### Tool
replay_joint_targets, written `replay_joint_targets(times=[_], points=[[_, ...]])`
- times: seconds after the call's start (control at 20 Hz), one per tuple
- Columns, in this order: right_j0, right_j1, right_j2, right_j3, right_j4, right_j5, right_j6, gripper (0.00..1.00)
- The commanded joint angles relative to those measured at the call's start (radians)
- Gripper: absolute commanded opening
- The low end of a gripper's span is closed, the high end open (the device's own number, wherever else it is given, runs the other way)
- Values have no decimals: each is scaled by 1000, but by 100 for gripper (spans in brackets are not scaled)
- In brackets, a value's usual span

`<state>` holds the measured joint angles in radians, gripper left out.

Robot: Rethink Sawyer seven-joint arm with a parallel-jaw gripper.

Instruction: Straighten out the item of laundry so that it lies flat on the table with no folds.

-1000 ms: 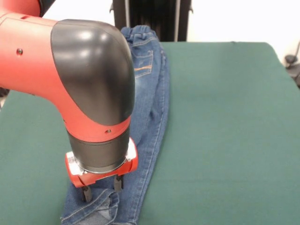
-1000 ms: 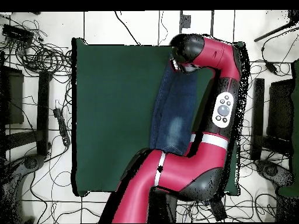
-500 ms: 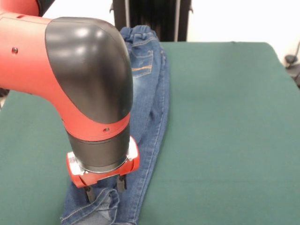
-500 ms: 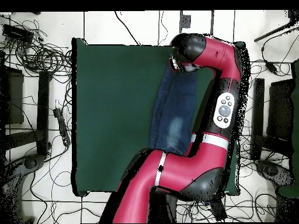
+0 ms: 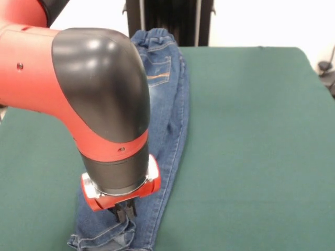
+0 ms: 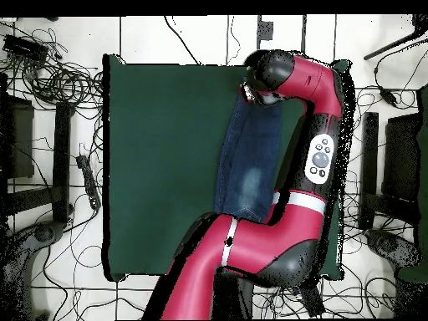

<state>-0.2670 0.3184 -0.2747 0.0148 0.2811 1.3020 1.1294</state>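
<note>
I see the jeans [image 5: 166, 112] lying lengthwise on the green tabletop [image 5: 251, 146], folded along their length into a narrow strip, one leg over the other. In the front view the gathered waistband sits at the far edge of the tabletop with one orange-stitched back pocket facing up, and the cuffs are at the near edge. In the overhead view the jeans [image 6: 248, 159] lie right of the tabletop's middle, with a faded patch showing near the waist end, and the arm partly covers their side. The gripper [image 5: 124, 210] is down at the cuff end, its fingers drawn close together and pinching a bunch of denim; the cloth puckers and wrinkles just below the tips. The cuff hems beside the pinch look rumpled and partly turned over. In the overhead view the wrist hides the gripper itself.
</note>
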Motion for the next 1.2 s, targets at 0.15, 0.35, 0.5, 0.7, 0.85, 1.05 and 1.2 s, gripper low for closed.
replay_joint_targets(times=[0.15, 0.35, 0.5, 0.7, 0.85, 1.05, 1.2], points=[[23, 38, 1, 102, 47, -19, -6, 0], [23, 38, -9, 99, 55, -18, 7, 0], [24, 36, 11, 103, 66, -68, -5, 0], [23, 38, 7, 92, 80, -154, 54, 0], [23, 24, -3, 94, 91, -158, 98, 0], [18, 14, -3, 95, 90, -215, 131, 0], [15, 14, -3, 97, 69, -263, 150, 0]])
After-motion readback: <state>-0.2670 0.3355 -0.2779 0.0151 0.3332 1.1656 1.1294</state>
